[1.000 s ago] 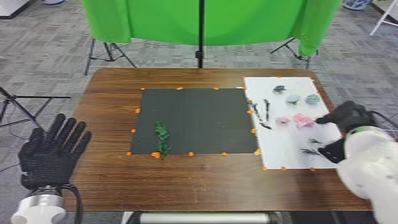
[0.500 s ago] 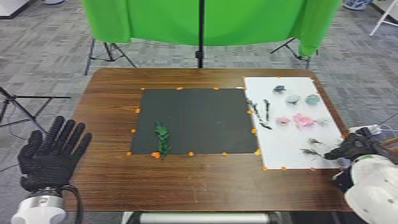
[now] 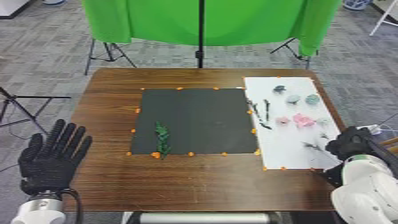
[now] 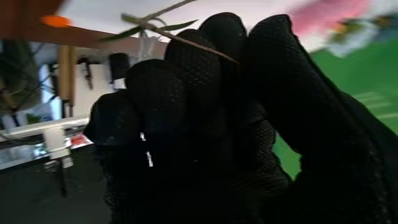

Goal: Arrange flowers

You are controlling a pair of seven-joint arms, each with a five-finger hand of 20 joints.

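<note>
In the head view my right hand [image 3: 354, 143] is at the white sheet's [image 3: 298, 160] right edge, beside thin sprigs [image 3: 311, 146]. Its fingers, in the right wrist view, are curled; across that hand [image 4: 191, 90] runs a thin leafy stem [image 4: 158, 30], and whether they touch I cannot tell. Pink flowers [image 3: 303, 120], bluish flowers [image 3: 293, 100] and dark twigs [image 3: 266, 111] lie on the white sheet. A green sprig [image 3: 163, 139] rests on the black sheet's [image 3: 200, 120] left part. My left hand [image 3: 51, 162] is open at the table's left edge, fingers straight.
Orange markers [image 3: 191, 154] edge both sheets on the brown table [image 3: 204, 185]. Behind the table hangs a green cloth [image 3: 160, 22] with stands around it. Cables [image 3: 378, 130] lie beyond the right edge.
My right hand has moved toward the near right side of the white sheet, then a little left. The thin sprigs beside it look slightly shifted. My left hand has barely moved.
</note>
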